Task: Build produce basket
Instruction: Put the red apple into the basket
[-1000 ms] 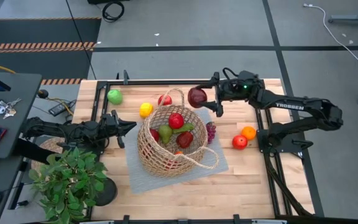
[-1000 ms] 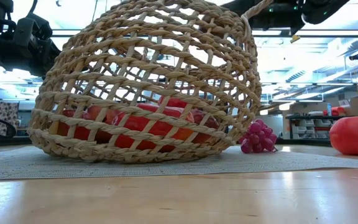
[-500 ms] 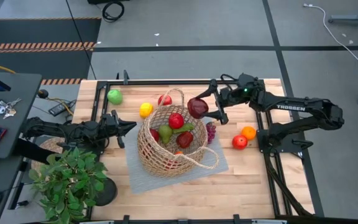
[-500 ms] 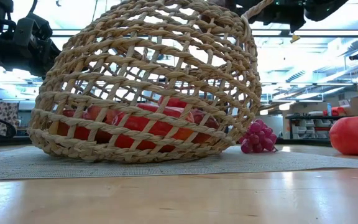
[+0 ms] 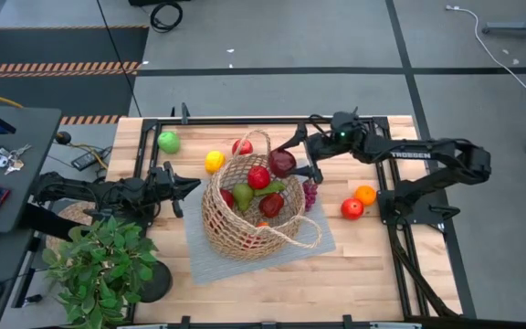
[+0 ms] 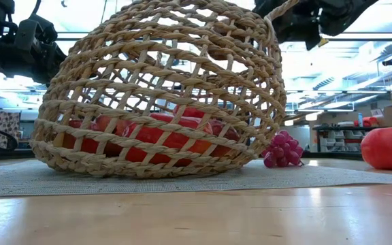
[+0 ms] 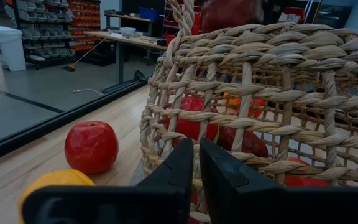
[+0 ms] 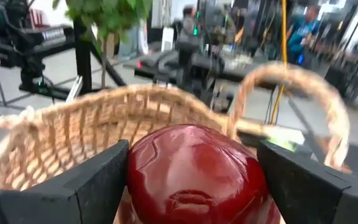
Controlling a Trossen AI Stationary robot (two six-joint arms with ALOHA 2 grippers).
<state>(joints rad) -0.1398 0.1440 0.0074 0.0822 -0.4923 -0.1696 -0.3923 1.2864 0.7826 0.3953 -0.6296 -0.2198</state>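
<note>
The tan wicker basket (image 5: 249,217) stands on a grey mat (image 5: 320,236) and holds several fruits, among them a red apple (image 5: 259,176) and a green pear (image 5: 243,196). My right gripper (image 5: 292,159) is shut on a dark red apple (image 5: 282,163) above the basket's far right rim. The same apple (image 8: 194,174) fills the right wrist view. My left gripper (image 5: 192,185) is shut, level, its tips (image 7: 196,152) right at the basket's left wall (image 7: 260,99). Loose produce lies around the basket. My right gripper pinches the dark red apple by its two opposite sides (image 8: 135,177) between the two fingers (image 8: 95,183). The fingers lie about level and come from the table's right. The apple hangs clear above the basket's rim (image 8: 104,102). Whether my left gripper touches the basket wall, I cannot tell.
On the table lie a green apple (image 5: 168,141), a yellow lemon (image 5: 214,161), a red apple (image 5: 242,146), purple grapes (image 5: 310,194), an orange (image 5: 364,194) and a red fruit (image 5: 352,208). A potted plant (image 5: 99,265) stands at the near left corner.
My right gripper has carried the dark red apple down and toward the table's left and near side, from beyond the basket's far handle to just above its far right rim. It has also turned somewhat. The basket and the left arm have kept still.
</note>
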